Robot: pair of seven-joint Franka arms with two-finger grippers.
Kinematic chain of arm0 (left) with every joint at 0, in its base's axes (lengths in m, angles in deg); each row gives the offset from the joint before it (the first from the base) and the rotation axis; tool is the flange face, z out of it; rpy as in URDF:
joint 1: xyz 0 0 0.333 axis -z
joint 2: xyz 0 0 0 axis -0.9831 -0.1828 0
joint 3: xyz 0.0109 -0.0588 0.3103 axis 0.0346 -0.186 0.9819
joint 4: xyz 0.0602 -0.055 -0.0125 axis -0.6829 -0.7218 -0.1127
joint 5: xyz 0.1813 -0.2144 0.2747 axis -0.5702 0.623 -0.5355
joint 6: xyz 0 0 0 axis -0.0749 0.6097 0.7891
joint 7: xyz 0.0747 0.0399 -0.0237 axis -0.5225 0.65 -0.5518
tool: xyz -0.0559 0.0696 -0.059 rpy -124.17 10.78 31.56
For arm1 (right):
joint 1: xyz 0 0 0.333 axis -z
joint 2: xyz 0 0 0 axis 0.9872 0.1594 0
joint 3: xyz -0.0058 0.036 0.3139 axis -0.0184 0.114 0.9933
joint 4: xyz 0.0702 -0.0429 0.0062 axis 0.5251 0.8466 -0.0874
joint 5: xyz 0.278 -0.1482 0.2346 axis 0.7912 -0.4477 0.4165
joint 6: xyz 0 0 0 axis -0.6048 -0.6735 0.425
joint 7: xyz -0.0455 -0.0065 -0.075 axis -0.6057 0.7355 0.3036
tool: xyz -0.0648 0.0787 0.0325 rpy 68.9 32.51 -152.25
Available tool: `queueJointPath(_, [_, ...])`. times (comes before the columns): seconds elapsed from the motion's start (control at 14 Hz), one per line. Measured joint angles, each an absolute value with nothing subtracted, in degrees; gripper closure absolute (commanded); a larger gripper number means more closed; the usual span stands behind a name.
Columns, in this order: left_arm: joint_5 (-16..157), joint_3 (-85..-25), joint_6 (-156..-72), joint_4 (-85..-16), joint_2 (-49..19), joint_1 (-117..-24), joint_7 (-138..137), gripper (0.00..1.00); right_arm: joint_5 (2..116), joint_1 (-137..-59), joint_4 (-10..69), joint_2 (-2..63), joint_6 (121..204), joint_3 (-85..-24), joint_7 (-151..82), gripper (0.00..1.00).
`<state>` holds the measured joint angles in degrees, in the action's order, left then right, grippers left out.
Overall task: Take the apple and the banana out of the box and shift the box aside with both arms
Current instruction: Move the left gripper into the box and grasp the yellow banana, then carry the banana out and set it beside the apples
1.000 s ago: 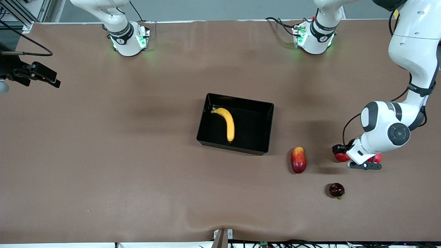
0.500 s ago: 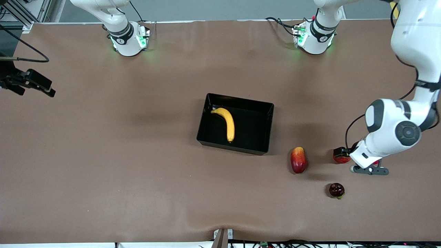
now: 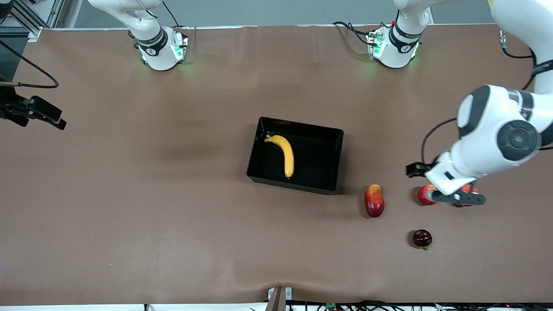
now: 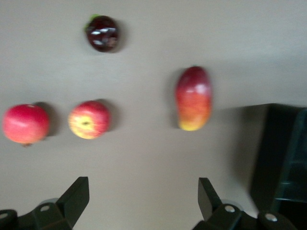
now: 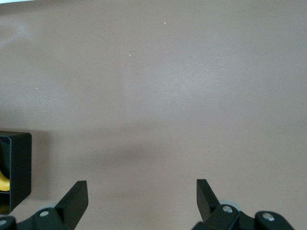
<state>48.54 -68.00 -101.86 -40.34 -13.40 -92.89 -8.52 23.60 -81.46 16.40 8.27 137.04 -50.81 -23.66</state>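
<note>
The black box (image 3: 332,160) stands mid-table with the yellow banana (image 3: 285,153) lying in it. The small red apple with yellowish streaks (image 3: 425,194) lies on the table toward the left arm's end, beside the mango-like fruit; it also shows in the left wrist view (image 4: 89,119). My left gripper (image 3: 459,198) hangs open and empty in the air over the apple and the plain red fruit, its open jaws (image 4: 142,187) holding nothing. My right gripper (image 3: 43,114) is open and empty (image 5: 141,188) over the right arm's end of the table. The right wrist view shows a box corner (image 5: 17,163).
An oblong red-and-yellow fruit (image 3: 374,201) lies between the box and the apple. A plain red round fruit (image 3: 468,188) lies beside the apple, partly under my left gripper. A dark red fruit (image 3: 422,238) lies nearer the front camera. The brown table (image 3: 151,194) surrounds them.
My left arm has risen over the two red fruits with its gripper empty. My right gripper has drifted slightly toward the front camera. The fruits and box have not moved.
</note>
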Motion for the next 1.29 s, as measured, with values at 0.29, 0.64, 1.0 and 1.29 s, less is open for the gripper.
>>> queueJointPath(0.29, [48.53,-72.27,-103.63,-40.86,-15.75,-84.69,-16.83,0.0,23.62,-81.51,16.36,8.27,133.34,-50.66,-23.66,0.0])
queueJointPath(0.64, [44.09,-72.17,-109.19,-41.46,-22.49,-71.54,-29.83,0.0,23.64,-81.49,16.34,8.24,131.38,-50.68,-23.66,0.0])
queueJointPath(1.0, [37.29,-71.99,-118.8,-41.77,-32.75,-66.03,-40.33,0.0,23.64,-81.46,16.3,7.94,129.56,-50.73,-23.92,0.0])
queueJointPath(1.29, [37.28,-71.91,-122.95,-41.8,-36.95,-65.33,-43.14,0.05,23.64,-81.47,16.3,7.94,129.24,-50.69,-23.97,0.0])
